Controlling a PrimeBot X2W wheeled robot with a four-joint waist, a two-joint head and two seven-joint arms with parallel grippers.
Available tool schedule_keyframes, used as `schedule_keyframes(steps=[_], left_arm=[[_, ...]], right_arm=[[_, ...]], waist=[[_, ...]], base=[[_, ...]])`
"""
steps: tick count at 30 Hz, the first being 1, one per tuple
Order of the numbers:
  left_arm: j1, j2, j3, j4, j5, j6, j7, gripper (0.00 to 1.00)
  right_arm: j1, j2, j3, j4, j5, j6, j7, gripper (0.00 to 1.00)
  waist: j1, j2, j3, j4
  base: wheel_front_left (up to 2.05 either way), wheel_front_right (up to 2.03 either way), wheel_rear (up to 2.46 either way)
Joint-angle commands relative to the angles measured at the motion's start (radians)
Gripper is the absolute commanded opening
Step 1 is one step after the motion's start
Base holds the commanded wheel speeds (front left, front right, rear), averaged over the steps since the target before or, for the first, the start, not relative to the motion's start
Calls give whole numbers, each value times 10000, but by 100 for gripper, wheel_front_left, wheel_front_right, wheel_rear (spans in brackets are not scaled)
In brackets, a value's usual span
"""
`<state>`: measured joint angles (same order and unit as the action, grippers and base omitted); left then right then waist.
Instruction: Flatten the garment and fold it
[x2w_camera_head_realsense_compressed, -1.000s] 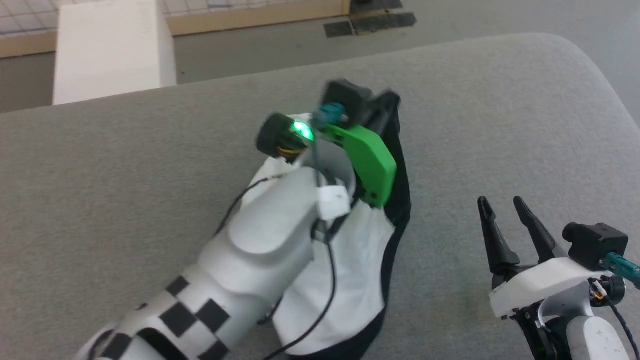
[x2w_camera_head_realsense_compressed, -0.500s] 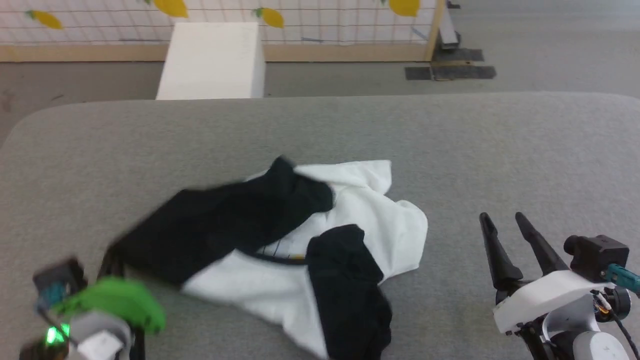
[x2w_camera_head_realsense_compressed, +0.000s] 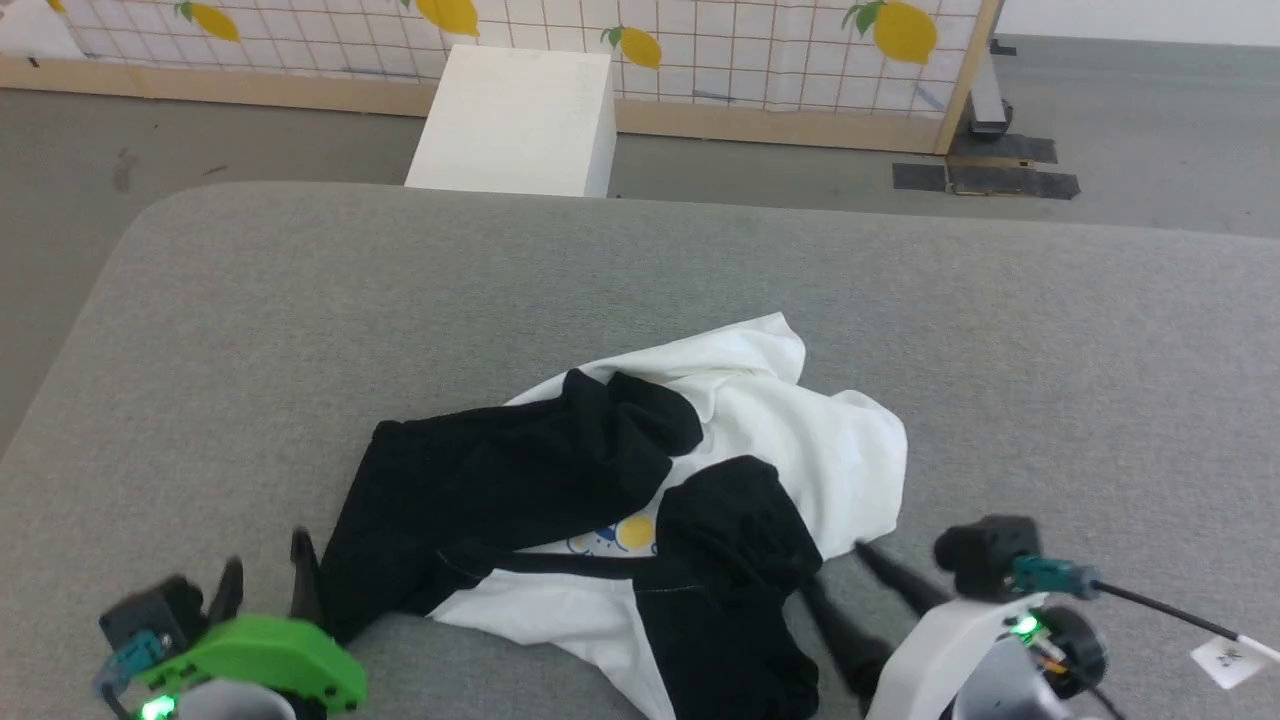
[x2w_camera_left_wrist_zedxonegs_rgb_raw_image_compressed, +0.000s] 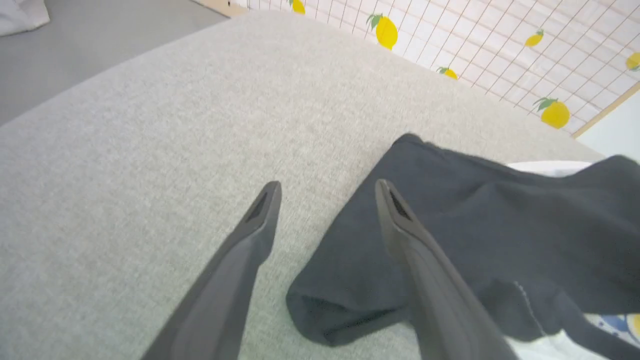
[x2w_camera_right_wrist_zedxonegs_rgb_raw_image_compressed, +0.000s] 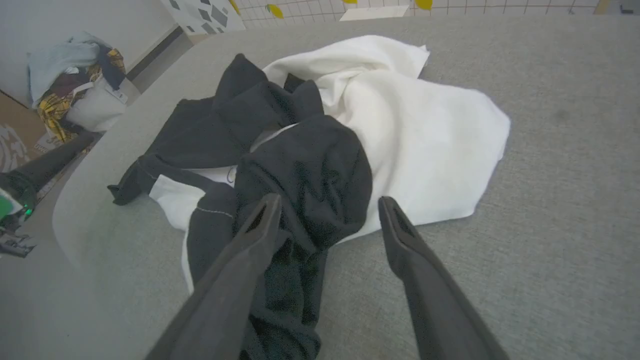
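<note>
The garment (x2w_camera_head_realsense_compressed: 780, 440) lies crumpled in the middle of the grey table (x2w_camera_head_realsense_compressed: 300, 300), white body up, with a yellow-and-blue print (x2w_camera_head_realsense_compressed: 625, 535) showing. One black sleeve (x2w_camera_head_realsense_compressed: 480, 490) stretches toward the lower left; the other black sleeve (x2w_camera_head_realsense_compressed: 730, 560) is bunched at the front. My left gripper (x2w_camera_head_realsense_compressed: 265, 580) stands open just left of the stretched sleeve's cuff. In the left wrist view this gripper (x2w_camera_left_wrist_zedxonegs_rgb_raw_image_compressed: 327, 186) is open and the cuff (x2w_camera_left_wrist_zedxonegs_rgb_raw_image_compressed: 345, 305) lies loose on the table by its right finger. My right gripper (x2w_camera_right_wrist_zedxonegs_rgb_raw_image_compressed: 328, 201) is open, its tips at the bunched sleeve (x2w_camera_right_wrist_zedxonegs_rgb_raw_image_compressed: 310, 170).
A white box (x2w_camera_head_realsense_compressed: 515, 120) stands on the floor beyond the table's far edge, before a lemon-print grid screen (x2w_camera_head_realsense_compressed: 750, 40). A heap of clothes (x2w_camera_right_wrist_zedxonegs_rgb_raw_image_compressed: 75, 75) sits off the table's left side. Bare grey table spreads right of the garment.
The head camera has shifted. My left gripper dragged the black sleeve out to the lower left and has opened, letting it go. My right gripper has swung left to the garment.
</note>
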<state>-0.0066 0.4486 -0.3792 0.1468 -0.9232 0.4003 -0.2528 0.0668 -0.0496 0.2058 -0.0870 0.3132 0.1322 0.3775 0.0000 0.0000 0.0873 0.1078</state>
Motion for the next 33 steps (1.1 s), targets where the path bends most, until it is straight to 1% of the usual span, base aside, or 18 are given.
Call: schedule_keyframes(steps=[1, 4, 7, 9, 10, 11, 12, 13, 14, 16, 19, 21, 23, 27, 31, 33], left_arm=[[-261, -223, 308, -185, 565, -135, -79, 100], [-226, -783, 910, -527, 1667, -495, -85, 100], [-126, -1251, 1248, -587, 2319, -827, -86, 100], [-95, -1498, 1425, -513, 2633, -1033, -87, 100], [-90, -1623, 1506, -458, 2770, -1135, -87, 100], [-94, -1713, 1567, -408, 2861, -1210, -87, 100], [-107, -1814, 1639, -340, 2966, -1299, -88, 100], [-114, -1890, 1696, -276, 3031, -1368, -88, 100], [-121, -1976, 1777, -202, 3105, -1447, -88, 100], [-98, -2125, 1893, -110, 3236, -1543, -88, 100], [-88, -2254, 2067, 69, 3353, -1707, -88, 100], [-96, -2328, 2177, 174, 3425, -1809, -88, 100], [-118, -2392, 2242, 263, 3507, -1900, -89, 100], [-165, -2498, 2305, 431, 3658, -2079, -89, 100], [-223, -2608, 2304, 572, 3789, -2233, -89, 100], [-244, -2656, 2293, 634, 3830, -2288, -89, 100]], right_arm=[[208, -7, 179, -139, 307, -15, 332, 100], [507, -7, 620, -342, 685, -15, 1330, 100], [648, -7, 758, -441, 873, -15, 1990, 100], [635, -15, 817, -389, 780, -15, 2383, 100], [603, -15, 757, -323, 716, -15, 2536, 78], [561, -14, 729, -239, 695, -15, 2666, 49], [475, -13, 720, -125, 638, -15, 2810, 29], [391, -13, 730, -39, 590, -15, 2889, 17], [280, -12, 754, 71, 602, -15, 2930, 0], [65, -10, 752, 271, 686, -15, 2827, 0], [-201, -9, 616, 446, 917, -15, 2377, 0], [-366, -9, 325, 423, 1105, -15, 1901, 0], [-539, -9, -155, 334, 909, -15, 1459, 0], [-864, -8, -1824, -123, 219, -15, 495, 0], [-1097, -8, -3985, -728, -918, -15, -416, 0], [-1135, -8, -5004, -806, -1475, -15, -783, 0]], waist=[[0, 0, 1, 96], [0, 0, 80, 170], [0, 0, 171, 233], [0, 0, 227, 260], [0, 0, 269, 269], [0, 0, 305, 269], [0, 0, 342, 266], [0, 0, 364, 258], [0, 0, 383, 235], [0, 0, 397, 179], [0, 0, 371, 81], [0, 0, 336, -3], [0, 0, 293, -87], [0, 0, 204, -274], [0, 0, 156, -451], [0, 0, 154, -540]], base=[[0, 0, 0], [0, 0, 0], [0, 0, 0], [0, 0, 0], [0, 0, 0], [0, 0, 0], [0, 0, 0], [0, 0, 0], [0, 0, 0], [0, 0, 0], [0, 0, 0], [0, 0, 0], [0, 0, 0], [0, 0, 0], [0, 0, 0], [0, 0, 0]])
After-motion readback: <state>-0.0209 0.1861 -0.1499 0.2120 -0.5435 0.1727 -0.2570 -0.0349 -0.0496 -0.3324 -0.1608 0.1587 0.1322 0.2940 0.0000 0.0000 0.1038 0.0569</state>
